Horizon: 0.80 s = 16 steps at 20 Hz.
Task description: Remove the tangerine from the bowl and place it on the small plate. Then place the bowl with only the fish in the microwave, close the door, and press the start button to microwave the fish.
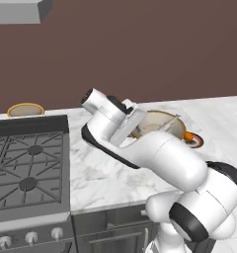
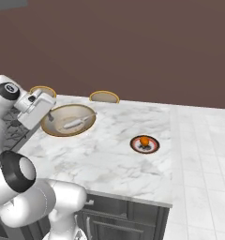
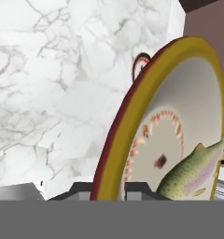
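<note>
The tangerine [image 2: 144,141] already sits on the small plate [image 2: 152,148], right of centre in the right base view, so the first step looks done; what is left is carrying the bowl [image 2: 86,123] with the fish [image 2: 71,123] to the microwave, shutting its door and pressing start. The bowl is at the left of the right base view, on or just above the marble counter [image 2: 114,159] (I cannot tell whether it has left the surface), with only the slender grey fish lying on its pale inside. In the hand view the bowl's golden-brown rim [image 3: 115,140] runs up from the bottom centre, the cream inside with a ring of small red marks to its right, and the speckled fish [image 3: 188,170] low at the right. The gripper [image 3: 107,192] is clenched on that rim at the bowl's near-left edge, one fingertip on each side of it. In the left base view the arm covers part of the bowl [image 1: 165,123], and the tangerine [image 1: 189,137] peeks out at mid right. Beyond lie a stove [image 1: 26,168] at the left and two tan discs [image 2: 104,97] against the brown wall.
</note>
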{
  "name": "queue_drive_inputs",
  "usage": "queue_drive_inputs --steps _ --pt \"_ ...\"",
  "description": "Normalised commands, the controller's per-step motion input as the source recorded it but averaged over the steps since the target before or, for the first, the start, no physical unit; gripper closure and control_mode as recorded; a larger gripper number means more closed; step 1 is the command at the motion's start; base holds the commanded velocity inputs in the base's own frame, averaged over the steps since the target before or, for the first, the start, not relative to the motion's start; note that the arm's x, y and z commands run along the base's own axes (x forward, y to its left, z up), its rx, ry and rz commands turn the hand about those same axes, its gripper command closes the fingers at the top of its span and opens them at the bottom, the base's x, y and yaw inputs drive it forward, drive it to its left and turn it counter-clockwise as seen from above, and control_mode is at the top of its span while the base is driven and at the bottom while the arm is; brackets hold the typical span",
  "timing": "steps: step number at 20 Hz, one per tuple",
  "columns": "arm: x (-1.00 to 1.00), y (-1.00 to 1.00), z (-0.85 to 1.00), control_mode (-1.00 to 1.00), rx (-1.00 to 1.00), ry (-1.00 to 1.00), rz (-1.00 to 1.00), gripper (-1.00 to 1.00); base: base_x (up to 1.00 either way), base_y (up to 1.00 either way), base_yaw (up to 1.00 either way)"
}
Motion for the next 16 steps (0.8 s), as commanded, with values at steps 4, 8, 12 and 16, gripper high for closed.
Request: queue_drive_inputs --steps 4,8,12,16 --pt "-0.23 0.00 -0.06 -1.00 -0.01 0.00 -0.04 1.00 0.00 0.00 0.00" --pt "-0.30 0.00 -0.47 -1.00 -0.05 0.09 0.00 1.00 0.00 0.00 0.00" --pt "-0.11 0.09 -0.24 -1.00 -0.03 0.03 0.00 1.00 0.00 0.00 0.00" --pt "-0.34 0.00 -0.02 -1.00 -0.02 -0.18 0.00 1.00 0.00 0.00 0.00"
